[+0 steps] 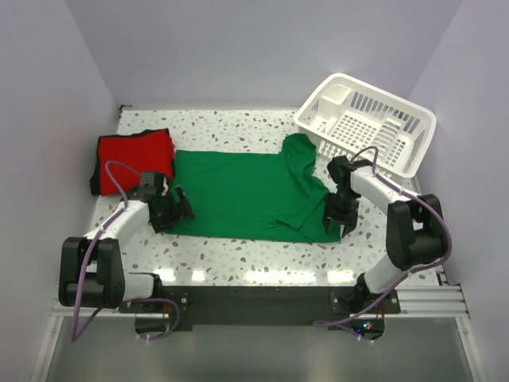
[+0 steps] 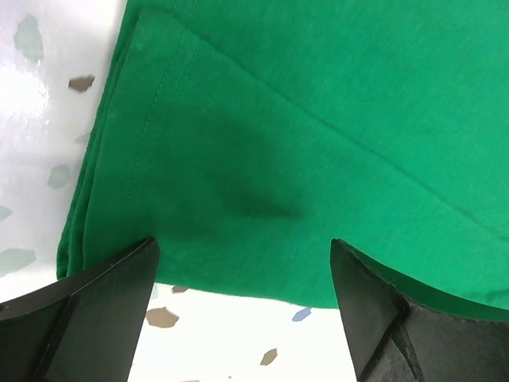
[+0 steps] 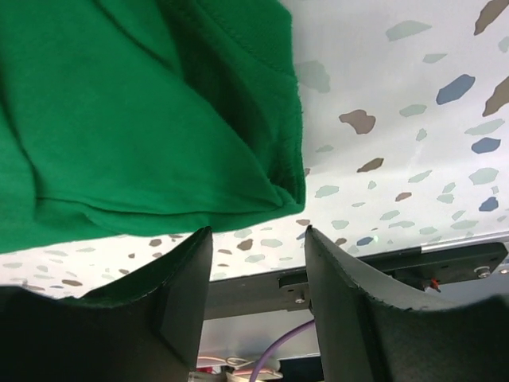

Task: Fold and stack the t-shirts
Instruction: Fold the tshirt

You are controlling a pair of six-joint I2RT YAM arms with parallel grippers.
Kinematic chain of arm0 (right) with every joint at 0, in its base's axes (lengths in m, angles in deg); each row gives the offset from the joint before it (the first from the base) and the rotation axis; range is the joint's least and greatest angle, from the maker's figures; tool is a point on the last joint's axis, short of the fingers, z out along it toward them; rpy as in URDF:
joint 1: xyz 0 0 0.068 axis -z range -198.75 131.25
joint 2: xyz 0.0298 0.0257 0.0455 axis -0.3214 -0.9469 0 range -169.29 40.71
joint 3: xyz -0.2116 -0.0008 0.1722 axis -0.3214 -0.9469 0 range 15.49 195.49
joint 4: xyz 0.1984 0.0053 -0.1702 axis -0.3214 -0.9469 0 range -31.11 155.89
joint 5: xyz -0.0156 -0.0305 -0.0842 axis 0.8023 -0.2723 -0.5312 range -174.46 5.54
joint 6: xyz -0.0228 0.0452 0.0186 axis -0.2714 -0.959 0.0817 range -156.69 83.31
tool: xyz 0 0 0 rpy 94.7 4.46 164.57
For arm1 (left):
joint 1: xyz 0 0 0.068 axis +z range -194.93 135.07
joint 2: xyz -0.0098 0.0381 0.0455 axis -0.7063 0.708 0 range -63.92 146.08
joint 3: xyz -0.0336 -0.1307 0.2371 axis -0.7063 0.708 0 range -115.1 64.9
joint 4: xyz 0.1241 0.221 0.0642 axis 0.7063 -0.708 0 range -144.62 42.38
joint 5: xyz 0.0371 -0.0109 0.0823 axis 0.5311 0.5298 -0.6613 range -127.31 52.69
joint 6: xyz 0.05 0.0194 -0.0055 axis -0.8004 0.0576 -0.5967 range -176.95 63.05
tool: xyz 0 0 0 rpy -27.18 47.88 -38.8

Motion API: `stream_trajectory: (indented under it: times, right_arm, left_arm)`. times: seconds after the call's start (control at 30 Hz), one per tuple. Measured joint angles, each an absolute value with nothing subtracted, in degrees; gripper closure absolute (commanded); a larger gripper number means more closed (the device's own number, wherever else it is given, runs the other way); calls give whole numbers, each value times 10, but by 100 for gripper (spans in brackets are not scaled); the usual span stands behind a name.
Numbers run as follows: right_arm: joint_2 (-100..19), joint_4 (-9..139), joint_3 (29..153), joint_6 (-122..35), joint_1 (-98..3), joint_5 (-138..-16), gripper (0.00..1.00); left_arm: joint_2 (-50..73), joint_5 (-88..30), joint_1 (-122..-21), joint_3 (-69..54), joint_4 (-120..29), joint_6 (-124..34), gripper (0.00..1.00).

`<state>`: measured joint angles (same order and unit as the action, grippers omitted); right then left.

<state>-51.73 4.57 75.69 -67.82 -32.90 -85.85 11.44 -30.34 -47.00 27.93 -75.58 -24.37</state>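
Observation:
The green t-shirt (image 1: 246,195) lies flat across the middle of the table, its collar end bunched near the basket. A red t-shirt (image 1: 135,155) sits folded at the back left. My left gripper (image 1: 178,209) is at the green shirt's left front corner. In the left wrist view it (image 2: 242,243) is open wide just above the shirt's hem (image 2: 238,183), holding nothing. My right gripper (image 1: 333,221) is at the shirt's right front corner. In the right wrist view it (image 3: 257,231) is open, and the folded corner (image 3: 262,171) lies just beyond the fingertips, untouched.
A white slatted basket (image 1: 366,123) stands tilted at the back right, close behind the right arm. Speckled tabletop (image 1: 238,255) shows between the shirt and the black base rail (image 1: 254,298). Walls enclose the table on three sides.

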Motion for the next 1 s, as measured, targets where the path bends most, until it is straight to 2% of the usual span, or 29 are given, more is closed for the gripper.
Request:
stream_trajectory:
  times: [0.3,0.5,0.6,0.63,0.73,0.9,1.0]
  right_arm:
    - [-518,86,712,-682,-299,-849,50]
    - [-537,109,696,-682,-294,-849,59]
    - [-545,116,695,-680,-292,-849,74]
    - [-548,117,695,-680,-291,-849,82]
    - [-552,119,695,-678,-288,-849,93]
    - [-562,107,713,-672,-287,-869,96]
    - [-565,101,731,-665,-287,-886,87]
  left_arm:
    - [110,-308,-470,289,-717,-224,1]
    - [110,-318,-470,292,-708,-215,0]
    - [108,-323,-470,294,-704,-214,0]
    - [107,-325,-470,295,-702,-214,0]
    - [103,-333,-470,299,-698,-214,0]
    - [96,-358,-470,302,-698,-215,0]
    - [90,-366,-470,306,-699,-216,0]
